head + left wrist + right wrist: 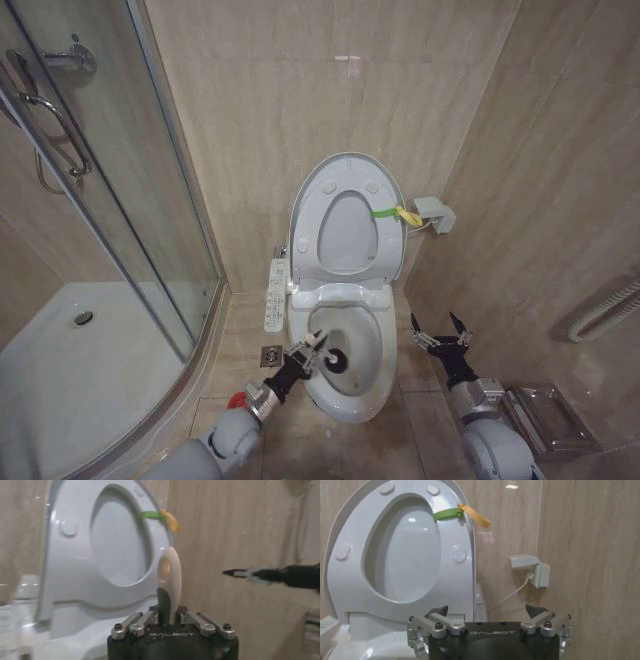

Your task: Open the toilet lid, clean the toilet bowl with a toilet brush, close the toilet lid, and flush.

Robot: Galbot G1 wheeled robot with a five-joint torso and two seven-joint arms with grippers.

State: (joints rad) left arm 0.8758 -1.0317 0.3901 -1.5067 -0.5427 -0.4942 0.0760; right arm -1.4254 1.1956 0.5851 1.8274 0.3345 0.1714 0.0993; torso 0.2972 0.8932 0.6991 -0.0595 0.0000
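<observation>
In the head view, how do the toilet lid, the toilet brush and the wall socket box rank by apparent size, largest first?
1. toilet lid, raised
2. toilet brush, held in the left tool
3. wall socket box

The last two look close; the order is unsure.

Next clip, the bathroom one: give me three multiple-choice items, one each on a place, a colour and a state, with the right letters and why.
1. Where is the brush head?
A. inside the bowl
B. on the floor
C. in the shower

2. What colour is the strap on the lid?
A. red
B. blue
C. yellow-green

3. How does the right gripper stand?
A. shut on the strap
B. open, holding nothing
C. shut on the brush

Key: 1 A, the left gripper holds the toilet brush with its black head down in the toilet bowl. 2 C, the strap on the raised toilet lid is yellow-green. 3 B, the right gripper, beside the bowl, has its fingers spread.
</observation>
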